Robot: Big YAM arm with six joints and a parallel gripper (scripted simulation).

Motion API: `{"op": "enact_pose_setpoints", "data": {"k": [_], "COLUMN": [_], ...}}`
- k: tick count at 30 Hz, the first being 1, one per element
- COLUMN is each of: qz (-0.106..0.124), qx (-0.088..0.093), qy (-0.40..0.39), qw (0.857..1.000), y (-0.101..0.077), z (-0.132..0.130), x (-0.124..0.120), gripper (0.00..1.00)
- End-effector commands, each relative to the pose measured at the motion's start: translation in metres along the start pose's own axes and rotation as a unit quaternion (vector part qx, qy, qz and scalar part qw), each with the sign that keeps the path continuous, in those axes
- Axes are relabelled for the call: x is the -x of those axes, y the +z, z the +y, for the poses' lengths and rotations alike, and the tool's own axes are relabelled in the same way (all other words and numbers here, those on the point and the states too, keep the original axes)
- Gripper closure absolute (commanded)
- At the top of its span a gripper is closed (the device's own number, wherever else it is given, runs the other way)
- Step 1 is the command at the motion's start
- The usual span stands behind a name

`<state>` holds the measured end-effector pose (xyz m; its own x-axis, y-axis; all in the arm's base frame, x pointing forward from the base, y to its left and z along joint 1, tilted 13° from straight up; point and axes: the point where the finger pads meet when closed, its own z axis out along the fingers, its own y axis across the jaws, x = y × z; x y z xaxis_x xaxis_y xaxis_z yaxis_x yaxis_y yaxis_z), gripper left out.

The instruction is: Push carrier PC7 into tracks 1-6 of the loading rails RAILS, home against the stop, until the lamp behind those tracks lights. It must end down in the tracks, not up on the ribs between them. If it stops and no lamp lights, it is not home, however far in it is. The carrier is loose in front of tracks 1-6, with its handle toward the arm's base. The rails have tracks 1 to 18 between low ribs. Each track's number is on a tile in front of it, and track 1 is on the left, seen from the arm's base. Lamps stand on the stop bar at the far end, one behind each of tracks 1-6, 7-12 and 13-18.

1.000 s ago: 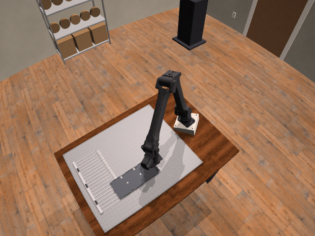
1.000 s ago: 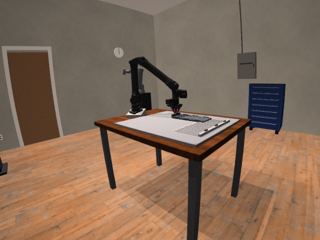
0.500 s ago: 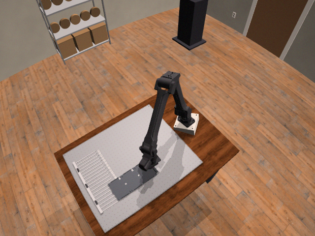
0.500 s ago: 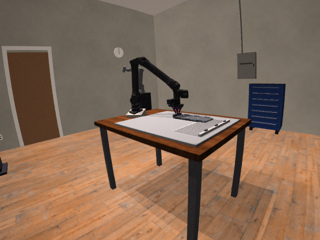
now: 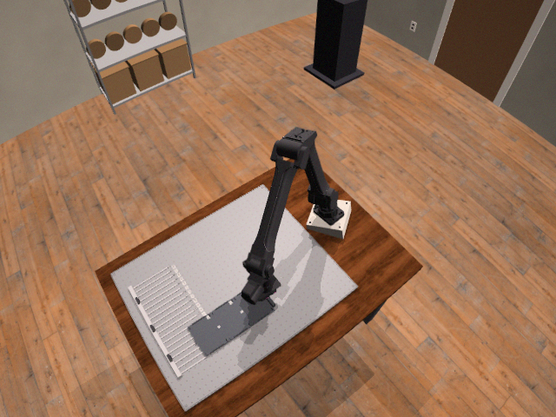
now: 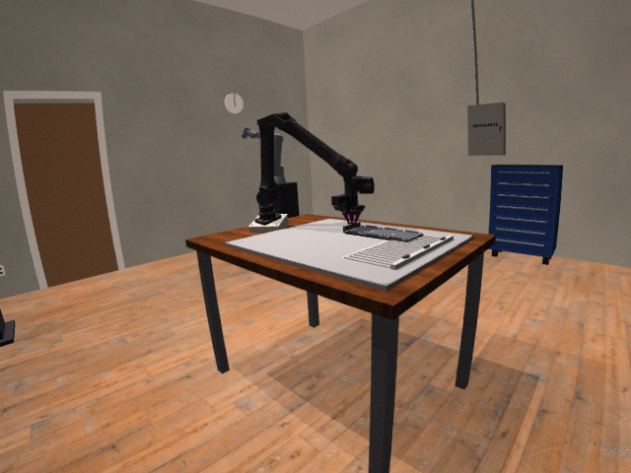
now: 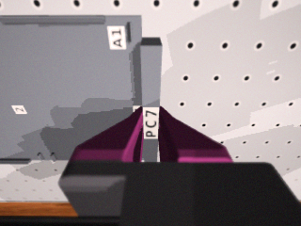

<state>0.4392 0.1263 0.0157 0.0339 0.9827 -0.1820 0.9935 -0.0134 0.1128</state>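
The carrier PC7 (image 5: 228, 325) is a flat dark grey plate lying on the white perforated board, its far end over the entry of the rails (image 5: 166, 314) at the near tracks. Its upright grey handle (image 7: 150, 94), labelled PC7, stands at the end toward the arm's base. My gripper (image 7: 150, 112) is shut on this handle, the magenta fingers on either side of it. It also shows in the top view (image 5: 260, 298) and the exterior view (image 6: 351, 218). The stop bar (image 5: 152, 329) carries three dark lamps; none looks lit.
The rails' ribs and a row of small number tiles (image 5: 188, 291) lie to the left of the carrier. The arm's base (image 5: 329, 217) sits near the middle of the table's right-hand edge. The table's front edge (image 5: 287, 359) is close beside the carrier.
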Motion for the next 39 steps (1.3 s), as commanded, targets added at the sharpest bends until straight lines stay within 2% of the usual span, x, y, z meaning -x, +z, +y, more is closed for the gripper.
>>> {"op": "enact_pose_setpoints", "data": {"k": [1,39], "qz": [0.006,0.006], "qx": [0.024,0.024], "qy": [0.006,0.006], "qw": [1.000,1.000], "y": [-0.011,-0.012], "z": [0.033,0.067], "x": [0.002,0.003], "gripper": [1.00,1.00]}}
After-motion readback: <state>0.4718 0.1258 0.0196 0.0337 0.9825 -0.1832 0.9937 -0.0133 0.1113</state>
